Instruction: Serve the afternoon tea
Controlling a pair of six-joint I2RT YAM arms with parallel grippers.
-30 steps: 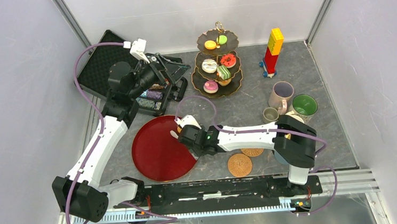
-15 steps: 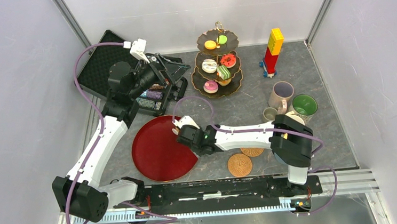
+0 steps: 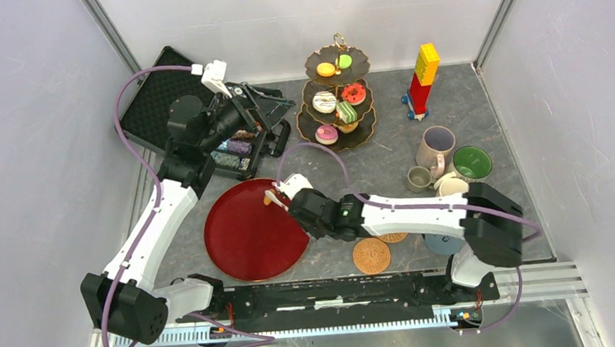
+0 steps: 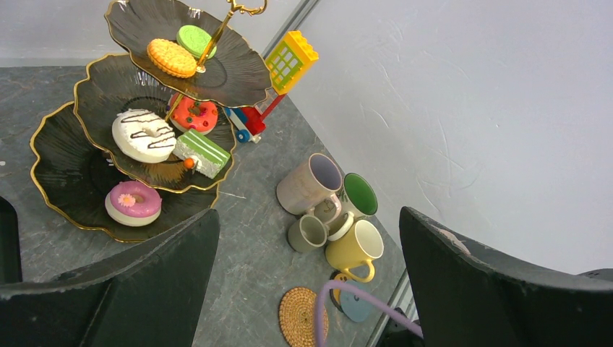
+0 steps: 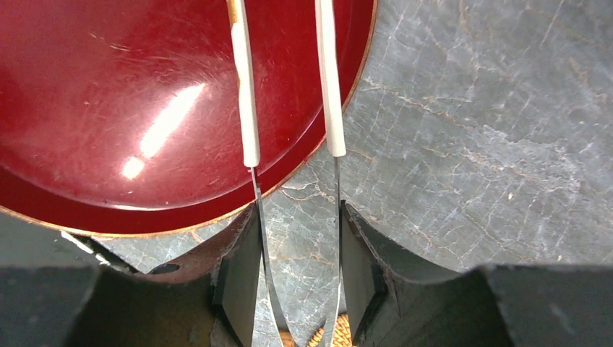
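Right gripper: jaws clamped on tongs, long axis aimed upper left in top view, tips over red tray. Tiered stand is placed upper centre, up-right of tips; a rightward swing is likely needed. Left gripper: jaws apart, empty, seemingly nearer stand.

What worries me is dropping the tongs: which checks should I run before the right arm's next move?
1. Right end effector clamps tongs, both blades against its fingers: ok.
2. Tong tips empty: cannot tell, outside wrist view, tiny overhead.
3. Left end effector open, holding nothing: ok.
4. Stand upright, treats on all tiers: ok.
5. Mugs on wicker coaster: not ok, it's bare.
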